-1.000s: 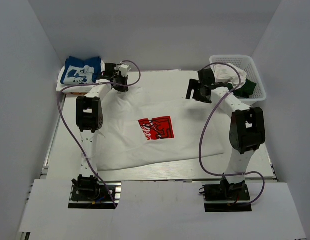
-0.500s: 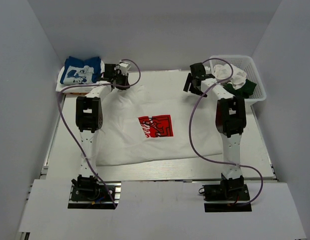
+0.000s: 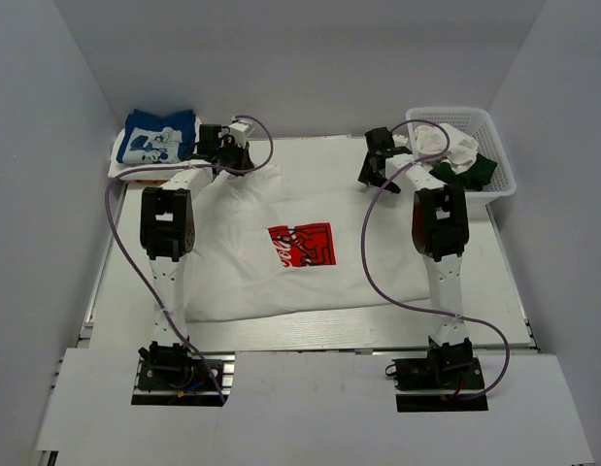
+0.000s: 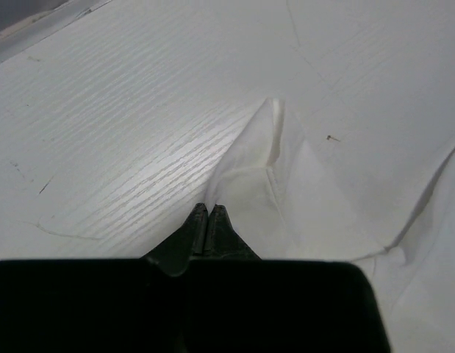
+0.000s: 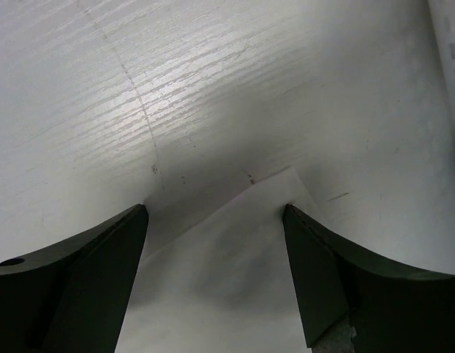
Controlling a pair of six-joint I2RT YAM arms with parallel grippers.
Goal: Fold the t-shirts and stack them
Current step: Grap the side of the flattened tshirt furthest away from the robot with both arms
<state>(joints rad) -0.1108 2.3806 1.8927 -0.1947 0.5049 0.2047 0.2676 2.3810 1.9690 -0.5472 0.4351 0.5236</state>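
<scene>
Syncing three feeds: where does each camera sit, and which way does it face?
Top external: above and behind, looking down on the table; both arms whole.
Left wrist: looks past the shut left gripper pinching a white t-shirt corner.
Right wrist: looks down through the open right gripper at another corner.
All three share that t-shirt.

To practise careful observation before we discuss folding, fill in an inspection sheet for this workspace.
Surface: white wood-grain table, largely under cloth.
Job's things: large white t-shirt with red logo spread flat; folded blue t-shirt far left; crumpled clothes in a white basket far right.
Clutter: nothing seen.
Grippers: left gripper shut on the white t-shirt's edge; right gripper open over its other far corner.
Cables: purple cables looping along both arms.
Surroundings: plain pale walls.
</scene>
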